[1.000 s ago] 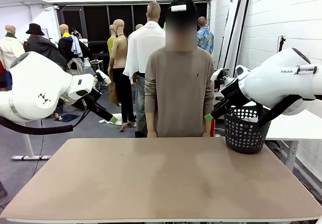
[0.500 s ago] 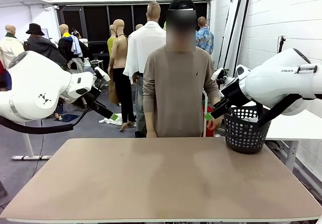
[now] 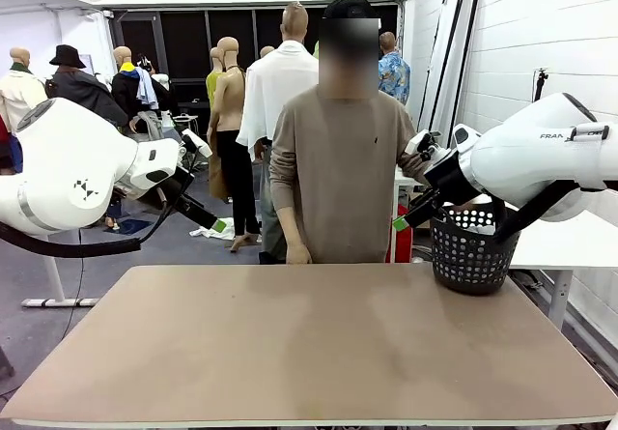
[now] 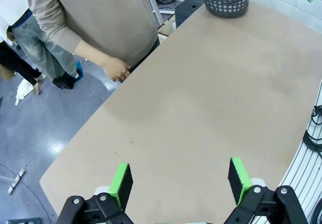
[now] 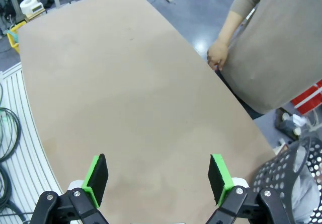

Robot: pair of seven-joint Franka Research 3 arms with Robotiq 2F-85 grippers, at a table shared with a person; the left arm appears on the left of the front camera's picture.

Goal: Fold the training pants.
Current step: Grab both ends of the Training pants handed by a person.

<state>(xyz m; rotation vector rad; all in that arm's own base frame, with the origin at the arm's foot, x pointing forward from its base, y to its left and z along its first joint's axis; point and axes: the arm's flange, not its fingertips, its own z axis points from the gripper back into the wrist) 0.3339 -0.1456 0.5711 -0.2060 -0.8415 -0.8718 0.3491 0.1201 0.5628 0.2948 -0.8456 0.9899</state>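
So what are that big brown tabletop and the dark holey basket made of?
The brown rounded tabletop looks like laminate or coated board: smooth, matte, even tan, no visible grain. The dark perforated basket looks like moulded plastic: regular round holes, stiff thick rim. Both are guesses from looks.
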